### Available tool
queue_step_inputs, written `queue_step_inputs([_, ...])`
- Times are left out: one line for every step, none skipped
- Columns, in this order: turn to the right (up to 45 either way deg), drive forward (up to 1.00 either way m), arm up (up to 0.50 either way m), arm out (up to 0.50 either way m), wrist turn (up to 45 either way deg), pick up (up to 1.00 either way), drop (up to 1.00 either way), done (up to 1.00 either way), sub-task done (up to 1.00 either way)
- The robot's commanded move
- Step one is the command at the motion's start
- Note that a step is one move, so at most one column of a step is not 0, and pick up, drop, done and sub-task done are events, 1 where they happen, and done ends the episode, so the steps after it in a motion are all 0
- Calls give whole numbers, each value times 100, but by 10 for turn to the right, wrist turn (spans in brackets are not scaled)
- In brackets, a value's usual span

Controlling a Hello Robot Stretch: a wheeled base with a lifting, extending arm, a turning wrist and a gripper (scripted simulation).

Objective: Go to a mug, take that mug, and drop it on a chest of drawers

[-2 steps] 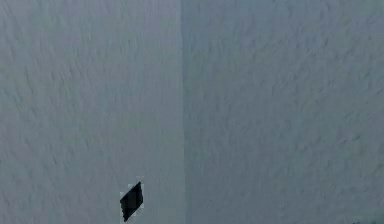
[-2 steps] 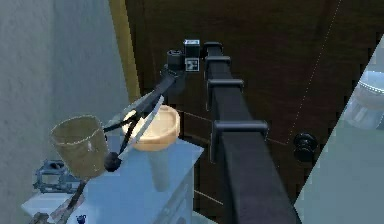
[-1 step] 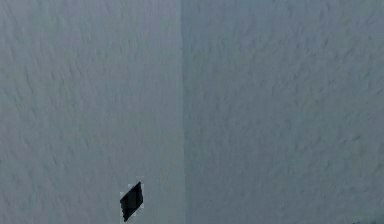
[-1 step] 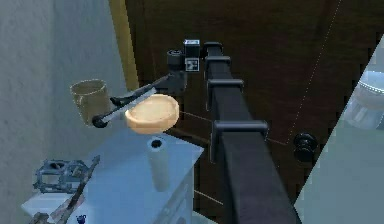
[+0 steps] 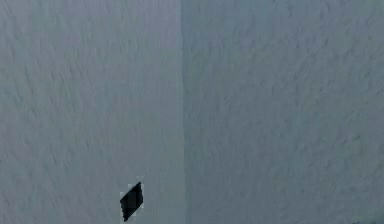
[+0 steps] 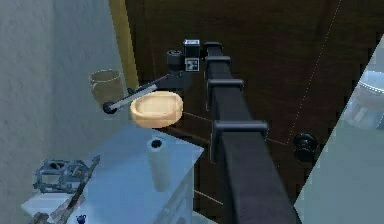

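Observation:
In the arm side view, the dark arm [image 6: 235, 120] rises from the bottom edge to two white marked squares [image 6: 190, 47]. Left of them sits the gripper [image 6: 115, 103], its thin fingers slanting down to the left. A pale, see-through mug [image 6: 104, 84] hangs at the fingers' far end, clear of the surface below, so the gripper holds it. Under it lies the pale blue top of a low white piece of furniture [image 6: 120, 165].
On that top stand a tan bowl [image 6: 158, 108], a white cylinder [image 6: 160, 165] and a tangle of dark metal bits [image 6: 60, 178]. Behind the arm is a dark brown door [image 6: 280, 70] with a knob [image 6: 305, 146]. The forward view faces a grey wall corner [image 5: 182, 100] with a small dark patch [image 5: 131, 200].

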Motion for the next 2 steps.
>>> queue_step_inputs([0,0,-30,0,0,0,0,0,0])
queue_step_inputs([0,0,0,0,0,0,100,0,0])
